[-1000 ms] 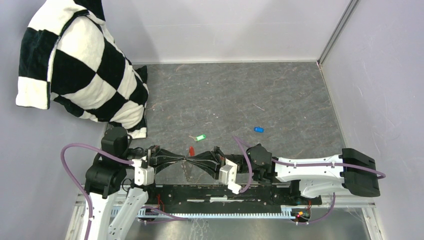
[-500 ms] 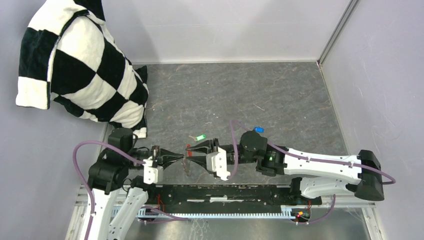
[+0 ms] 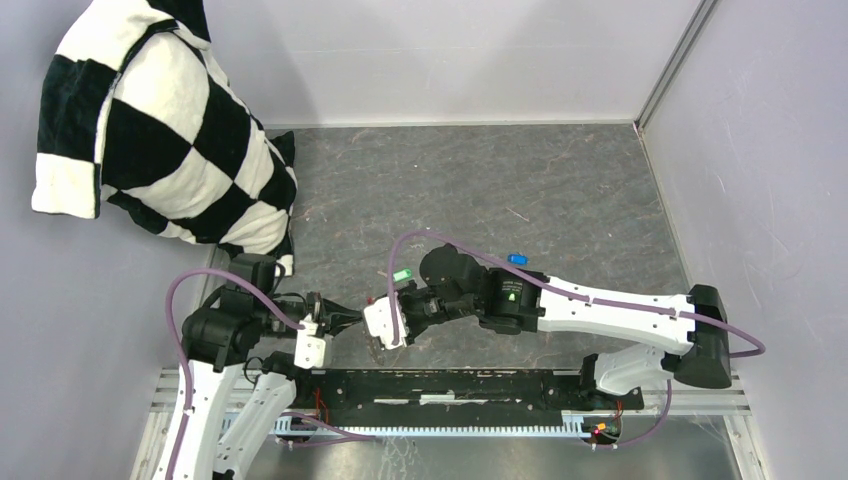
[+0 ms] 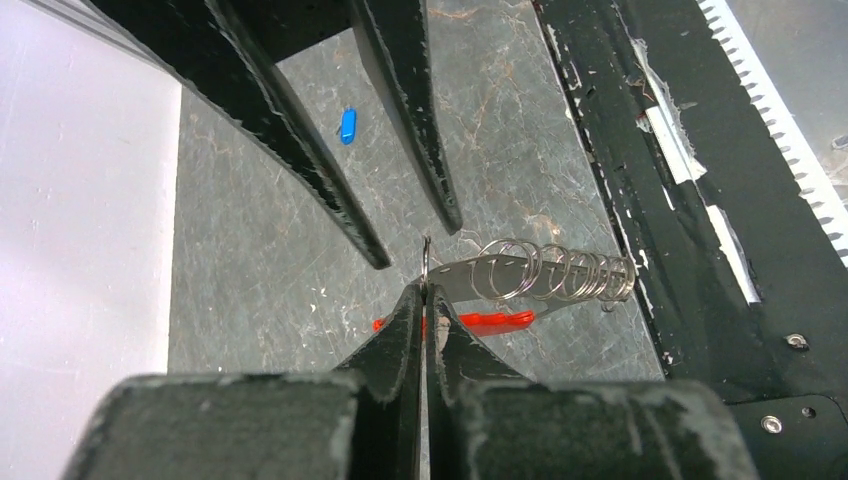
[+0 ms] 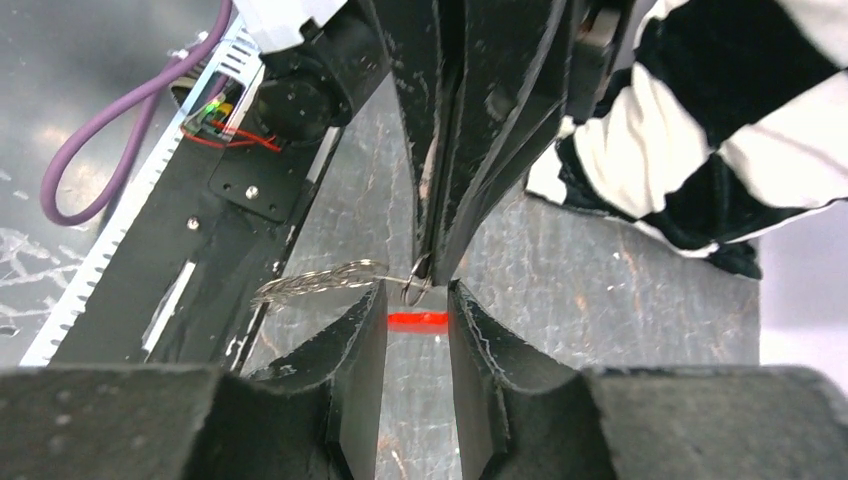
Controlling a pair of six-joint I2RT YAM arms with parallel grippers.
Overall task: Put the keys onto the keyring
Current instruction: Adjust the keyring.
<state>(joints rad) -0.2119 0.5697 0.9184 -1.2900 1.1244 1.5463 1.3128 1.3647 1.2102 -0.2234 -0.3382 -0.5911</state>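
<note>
The keyring (image 4: 426, 262) is a thin metal ring standing edge-on, pinched between the closed tips of the left gripper (image 4: 426, 292). Its grey chain strap (image 4: 555, 272) extends sideways, and its red tag (image 4: 490, 321) shows just below. The green key (image 3: 403, 274) and the blue key (image 3: 517, 258) lie on the table (image 3: 560, 190), apart from each other and from the ring.

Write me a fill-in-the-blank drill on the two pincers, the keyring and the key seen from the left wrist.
1. The left pincer is ____ on the keyring.
2. The right pincer stands ____, with one finger on each side of the ring.
3. The key in the left wrist view has a ____ head.
4. The keyring's leaf-shaped tag is ____.

Missing words: shut; open; blue; red.
</note>
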